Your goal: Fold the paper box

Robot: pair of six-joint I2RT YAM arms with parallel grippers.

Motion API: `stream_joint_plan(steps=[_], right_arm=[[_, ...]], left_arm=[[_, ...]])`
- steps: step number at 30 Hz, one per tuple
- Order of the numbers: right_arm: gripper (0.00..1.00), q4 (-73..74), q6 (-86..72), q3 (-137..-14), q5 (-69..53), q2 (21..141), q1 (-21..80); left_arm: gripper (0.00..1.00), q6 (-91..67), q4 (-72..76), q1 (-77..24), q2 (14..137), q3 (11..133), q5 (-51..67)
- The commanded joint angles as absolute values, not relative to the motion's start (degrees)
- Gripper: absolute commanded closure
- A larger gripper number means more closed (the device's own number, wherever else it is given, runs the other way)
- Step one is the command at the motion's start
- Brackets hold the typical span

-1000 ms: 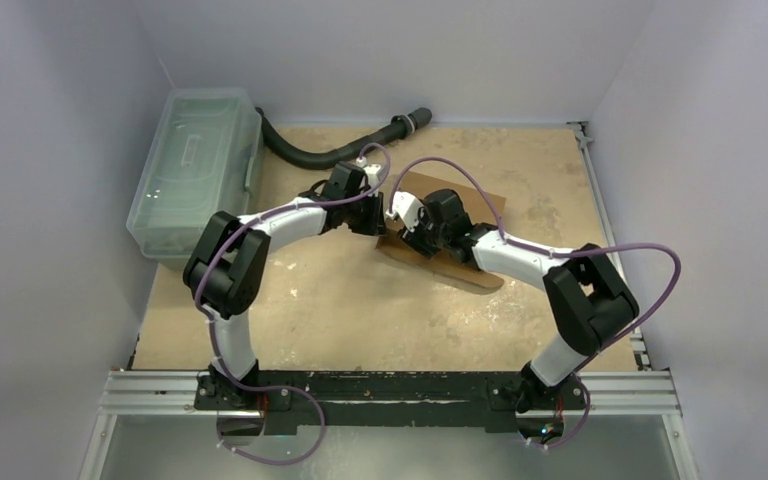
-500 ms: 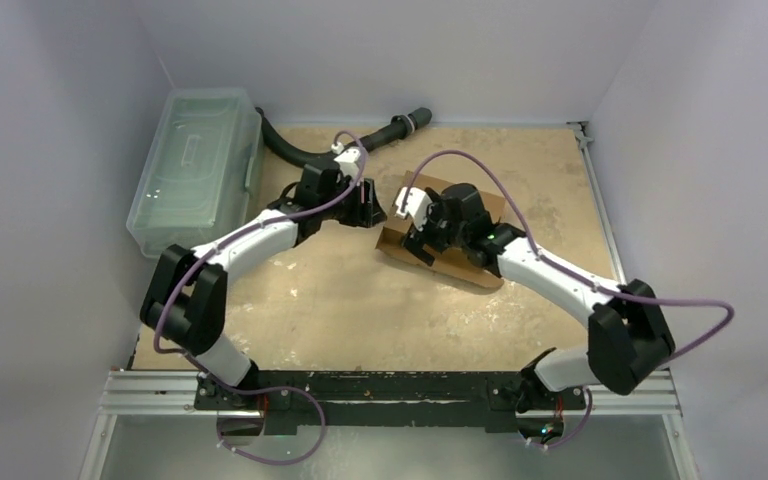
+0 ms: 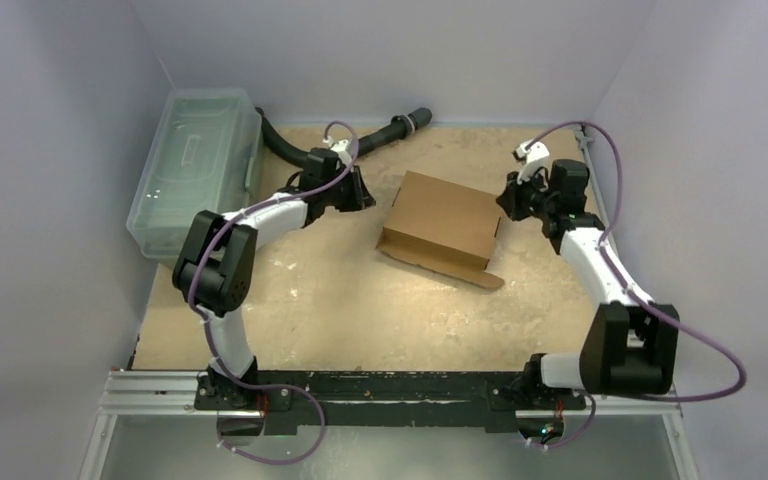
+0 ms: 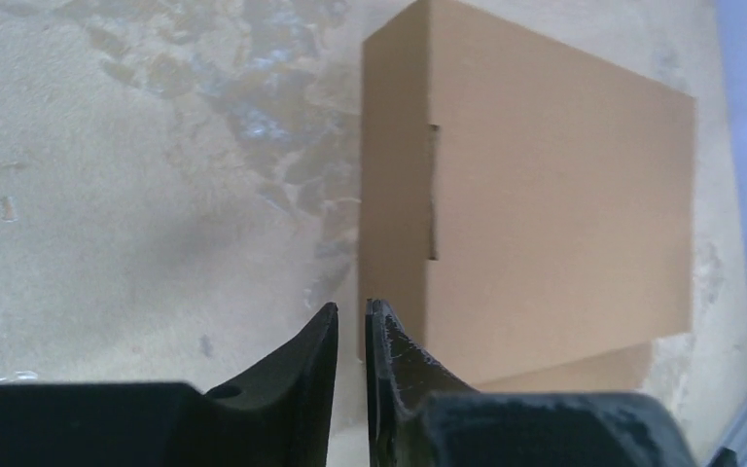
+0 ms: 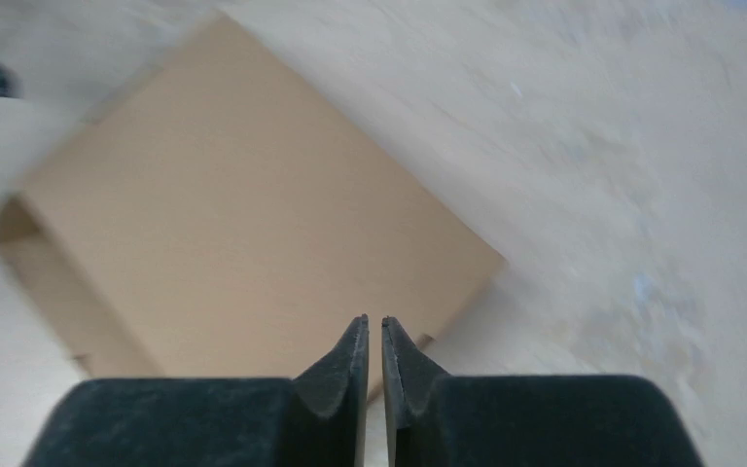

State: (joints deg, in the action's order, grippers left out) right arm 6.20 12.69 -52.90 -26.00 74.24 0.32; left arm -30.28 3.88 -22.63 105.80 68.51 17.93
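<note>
Paper box (image 3: 445, 215) sits mid table (image 3: 340, 300), lid down, near flap (image 3: 460, 272) sticking out. L gripper (image 4: 351, 309) & R gripper (image 5: 373, 323) are nearly pressed together, empty, clear of box. Pin lid w/ one, tuck flap w/ other.

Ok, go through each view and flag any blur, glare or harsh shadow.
Top external: even, soft light, the paper box sharp, no glare on it. Left wrist: crisp, the box's seam clear, a dim soft shadow on the table beside it. Right wrist: motion-blurred, box edges and table grain smeared; the right end effector itself sharp.
</note>
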Motion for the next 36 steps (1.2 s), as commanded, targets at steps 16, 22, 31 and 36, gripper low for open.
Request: stream_joint_plan(steps=[16,22,31,36], right_arm=[[1.00,9.4,6.0,-57.9,-13.1,94.7,-4.1],[1.00,10.3,9.8,-59.5,-11.4,95.7,3.6],[0.98,14.4,18.1,-64.3,-12.7,98.8,12.3],[0.96,18.4,21.2,-69.2,-13.9,102.8,15.8]], left_arm=[[0.95,-26.3,-2.4,-25.1,119.3,76.5,21.6],[0.95,-26.3,-0.9,-26.1,116.7,72.2,22.0],[0.95,-30.3,5.3,-29.2,104.4,56.5,19.5],[0.96,-36.2,10.2,-33.6,95.0,44.7,14.9]])
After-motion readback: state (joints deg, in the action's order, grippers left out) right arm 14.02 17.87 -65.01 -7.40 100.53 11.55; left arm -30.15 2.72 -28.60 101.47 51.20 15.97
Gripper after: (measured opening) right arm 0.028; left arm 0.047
